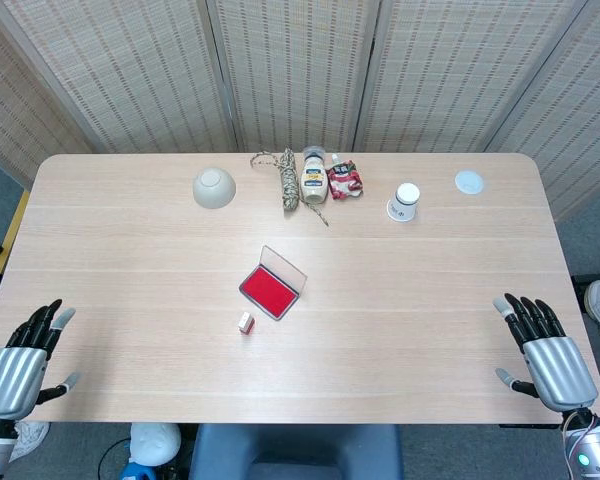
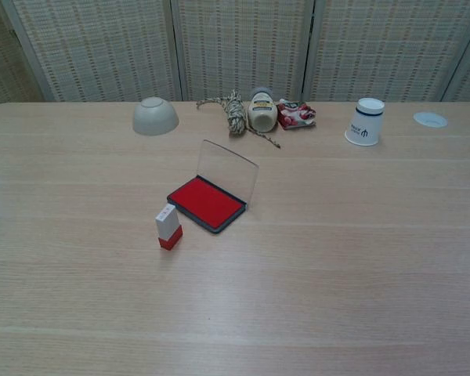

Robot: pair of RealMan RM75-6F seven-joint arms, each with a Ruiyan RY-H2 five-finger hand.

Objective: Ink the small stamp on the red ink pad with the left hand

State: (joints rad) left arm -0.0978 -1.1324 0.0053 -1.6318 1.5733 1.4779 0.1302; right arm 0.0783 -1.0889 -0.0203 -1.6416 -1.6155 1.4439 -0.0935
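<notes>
A pale wood desk (image 1: 430, 300) stands before woven folding screens (image 1: 290, 70), with grey floor (image 1: 590, 230) at both sides.

silver-backed left hand (image 1: 18, 368) & right hand (image 1: 548, 355), black fingers, grey tips

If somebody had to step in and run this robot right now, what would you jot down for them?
Left hand: open, hovering above the near left table edge, holding nothing.
Right hand: open at the near right edge, also holding nothing.
Small stamp: upright on the table, just near-left of the red ink pad, whose clear lid stands open.
Done: nothing yet; stamp untouched.
Left: pick up stamp with left hand, press it on the pad.
</notes>
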